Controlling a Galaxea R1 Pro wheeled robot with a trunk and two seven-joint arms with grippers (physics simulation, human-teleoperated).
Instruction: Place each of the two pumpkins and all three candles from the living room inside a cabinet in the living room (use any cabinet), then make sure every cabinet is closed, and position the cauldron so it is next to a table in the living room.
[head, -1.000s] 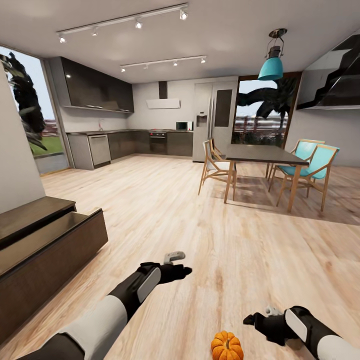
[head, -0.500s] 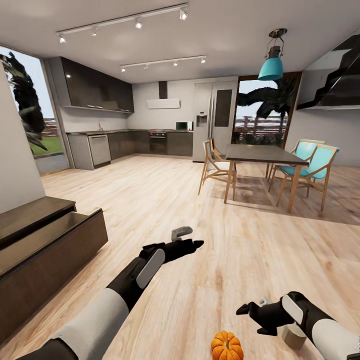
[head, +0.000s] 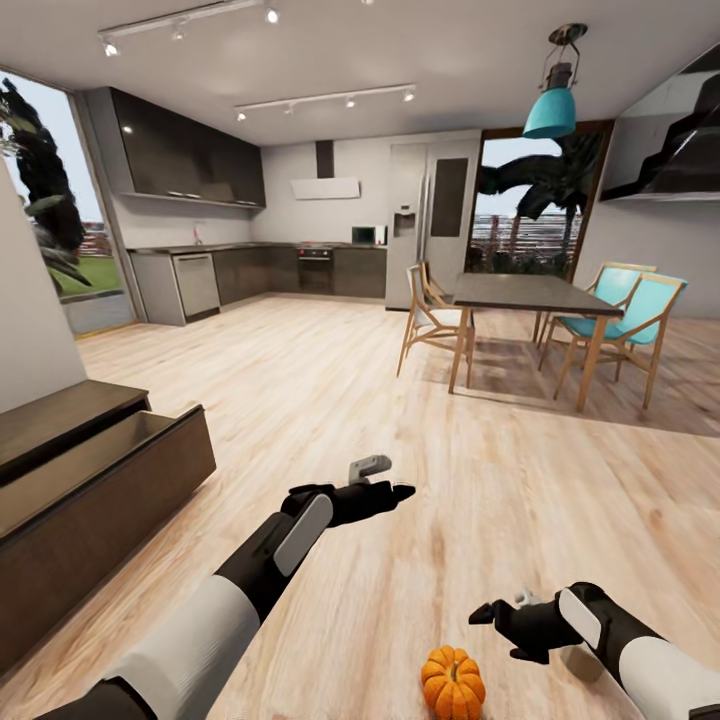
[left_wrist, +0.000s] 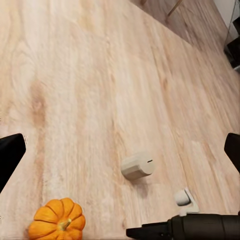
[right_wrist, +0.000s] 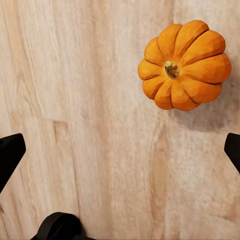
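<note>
One orange pumpkin (head: 452, 682) sits on the wood floor at the near edge of the head view. My right gripper (head: 492, 612) hovers open just to its right and above it; the right wrist view looks straight down on the pumpkin (right_wrist: 184, 66), off to one side of the open fingers (right_wrist: 10, 152). A pale candle (left_wrist: 137, 166) stands upright on the floor beside the pumpkin (left_wrist: 56, 220). My left gripper (head: 385, 480) is open and empty, held out over bare floor. The dark-brown cabinet (head: 100, 470) stands at the left with a drawer pulled out.
A dining table (head: 530, 295) with wooden and teal chairs (head: 625, 325) stands ahead on the right. The kitchen counters (head: 250, 270) and fridge (head: 430, 225) line the far wall. Wood floor stretches between me and them.
The camera has tilted down a little. My left arm reached forward over the floor. My right gripper stayed in nearly the same place, beside the pumpkin.
</note>
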